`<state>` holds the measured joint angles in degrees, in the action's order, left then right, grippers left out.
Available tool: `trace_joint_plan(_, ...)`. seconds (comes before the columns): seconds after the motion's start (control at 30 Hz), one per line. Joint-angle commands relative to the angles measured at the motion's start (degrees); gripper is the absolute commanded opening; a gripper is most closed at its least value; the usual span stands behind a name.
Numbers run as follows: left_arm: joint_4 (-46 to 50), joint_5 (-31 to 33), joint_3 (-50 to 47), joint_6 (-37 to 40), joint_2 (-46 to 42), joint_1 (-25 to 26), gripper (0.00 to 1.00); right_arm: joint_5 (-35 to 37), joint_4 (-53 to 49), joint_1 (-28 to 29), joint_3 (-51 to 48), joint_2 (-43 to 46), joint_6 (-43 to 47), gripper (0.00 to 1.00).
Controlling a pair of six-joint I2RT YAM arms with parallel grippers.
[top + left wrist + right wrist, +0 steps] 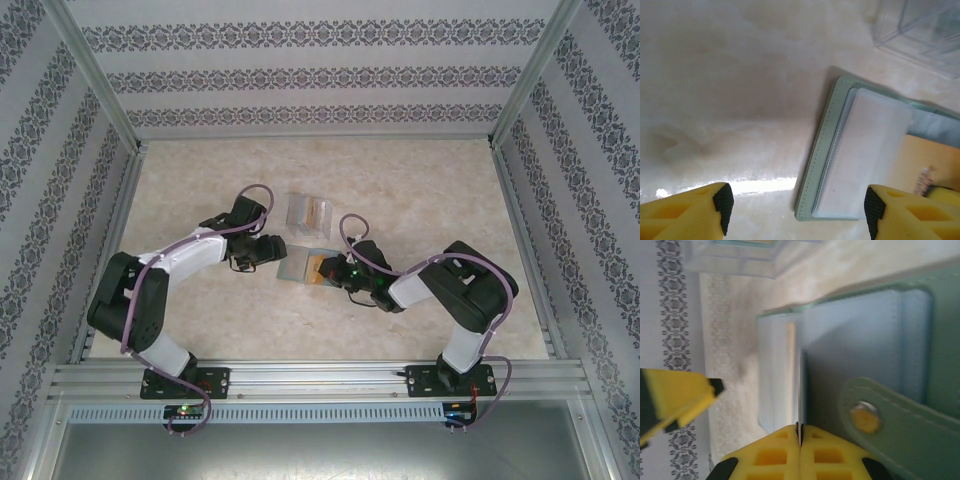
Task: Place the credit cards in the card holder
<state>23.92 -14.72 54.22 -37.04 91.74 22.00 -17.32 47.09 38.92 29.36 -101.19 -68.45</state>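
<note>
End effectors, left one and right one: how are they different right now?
The left end effector stands partly open and holds nothing. The right end effector is shut, pinching a thin leaf of the green card holder. The left hangs at the card holder's edge without gripping it, while the right is touching it. Both have yellow fingers.

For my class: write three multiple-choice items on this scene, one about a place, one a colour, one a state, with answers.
1. Where is the clear box? A beyond the wallet, away from the arm bases; B on the rail; C in a gripper.
2. The wallet's cover is: A red; B sage green; C black.
3. The left gripper is: A open; B shut on a card; C shut, empty.
Answers: 1 A, the top view shows it farther out. 2 B, green stitched edge. 3 A, its fingers stand apart.
</note>
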Motion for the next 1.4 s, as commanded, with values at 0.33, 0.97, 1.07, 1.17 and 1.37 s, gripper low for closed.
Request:
trace_joint_plan(0.33,-5.81,-1.51,-0.03,3.82,5.90,-0.56,0.66,0.90,-0.16,-0.68,2.21,-0.53,3.63,0.00)
trace_joint_plan(0.97,-7.36,-7.12,0.97,4.34,9.86,-0.38,0.41,1.21,0.99,-0.70,4.46,-3.79,3.49,0.00)
trace_joint_plan(1.07,-6.20,-6.92,1.50,4.61,10.12,-0.31,0.40,0.84,1.69,-1.02,5.18,-4.99,2.70,0.00)
trace_joint_plan(1.17,-6.08,-6.65,1.37,4.43,10.18,-0.13,0.39,0.36,2.56,-0.82,5.72,-5.94,1.83,0.00)
trace_joint_plan(1.37,-5.78,-6.07,0.85,3.61,10.35,-0.08,0.35,1.41,3.79,-0.62,5.06,-7.31,-1.02,0.00)
